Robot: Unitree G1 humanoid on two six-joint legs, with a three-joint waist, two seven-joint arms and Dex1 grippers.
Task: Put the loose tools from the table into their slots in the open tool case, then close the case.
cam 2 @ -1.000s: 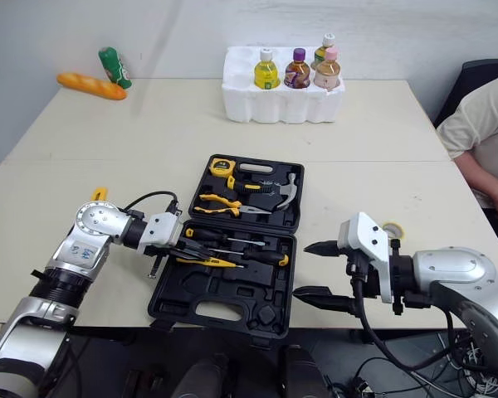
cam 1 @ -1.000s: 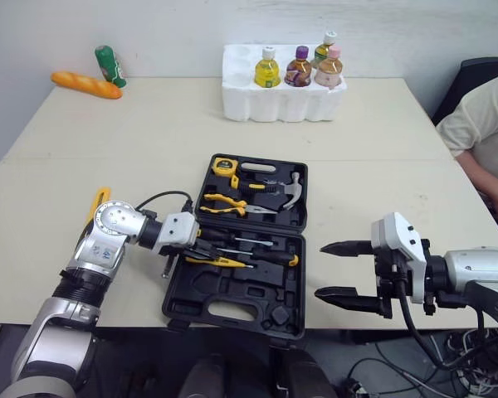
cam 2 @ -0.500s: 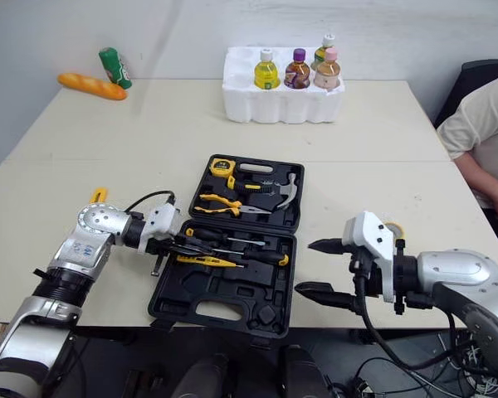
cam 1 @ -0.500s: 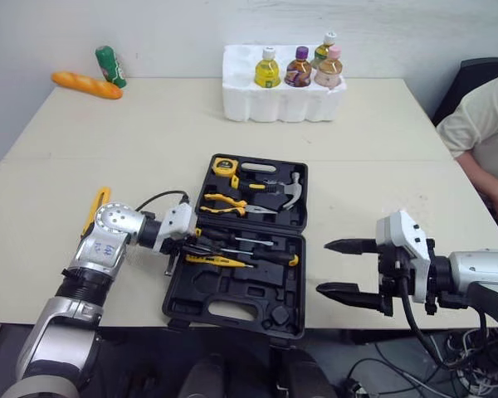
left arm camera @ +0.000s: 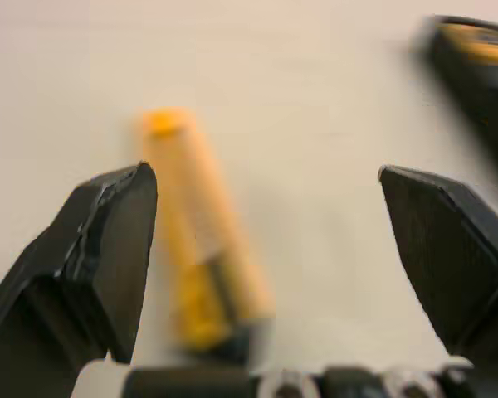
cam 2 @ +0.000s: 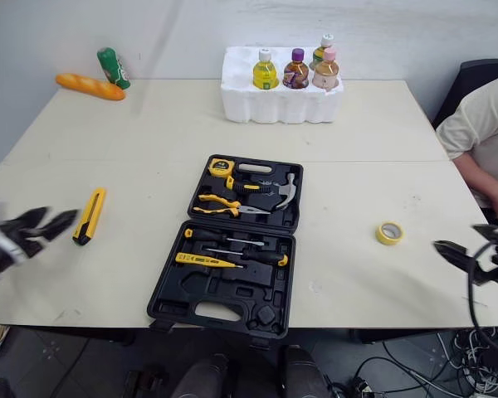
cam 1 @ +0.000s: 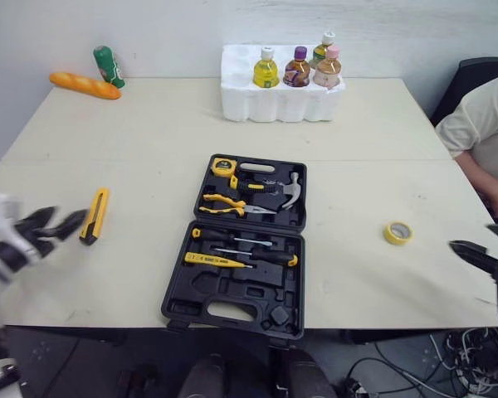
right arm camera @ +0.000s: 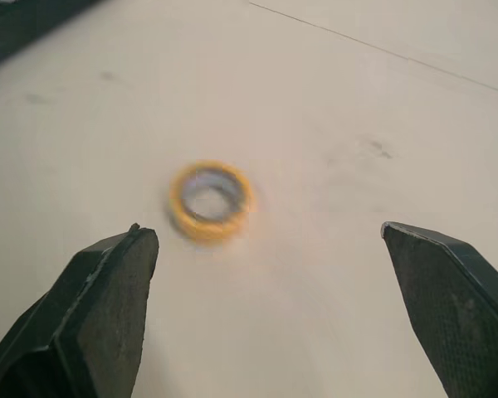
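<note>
Knife [cam 1: 94, 215] | long axis near-far, dark end nearest | left of case [cam 1: 241, 240]

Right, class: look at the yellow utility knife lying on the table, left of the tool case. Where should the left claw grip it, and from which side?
Grip the utility knife mid-body, across its narrow width, coming down from above. It lies flat on the table, long and slim, so only its two long sides offer opposing faces. The left claw, open, would likely span it.
</note>
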